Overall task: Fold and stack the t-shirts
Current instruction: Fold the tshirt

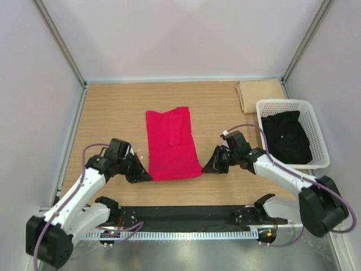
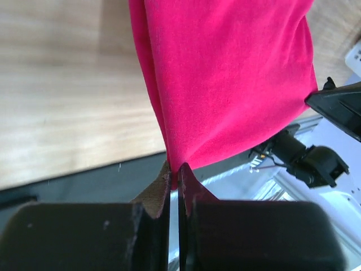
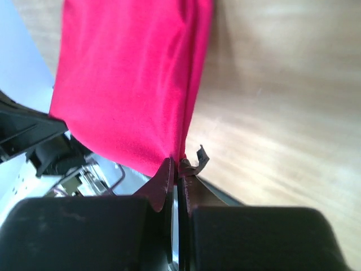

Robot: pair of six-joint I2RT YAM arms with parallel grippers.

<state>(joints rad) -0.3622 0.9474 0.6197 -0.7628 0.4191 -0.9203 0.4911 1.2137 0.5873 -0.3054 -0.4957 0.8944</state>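
Crimson cloth catches the eye first: the red t-shirt (image 1: 171,144) lies near the middle of the wooden tabletop (image 1: 107,113). It is already narrowed into a strip whose long axis runs from the near edge toward the back wall. Its near hem is the end that matters. The left claw (image 1: 145,176) is pinched tight on the near left corner, and the right claw (image 1: 207,167) is pinched tight on the near right corner. Each arm has its own corner, and neither is closer to the shirt than the other. The rest of the shirt stretches straight ahead of both claws. I'd judge the coming move is to lay that hem down flat at the near edge, both arms in step.

From above you get the whole strip. You also see the white basket (image 1: 320,132) off to the right with a black garment (image 1: 287,138) inside, and a tan folded cloth (image 1: 260,93) in the far right corner. What that view cannot show is the bite itself. The wrist views do: in each, the jaws meet with only a slit between them and a pinch of red caught at the very tips.
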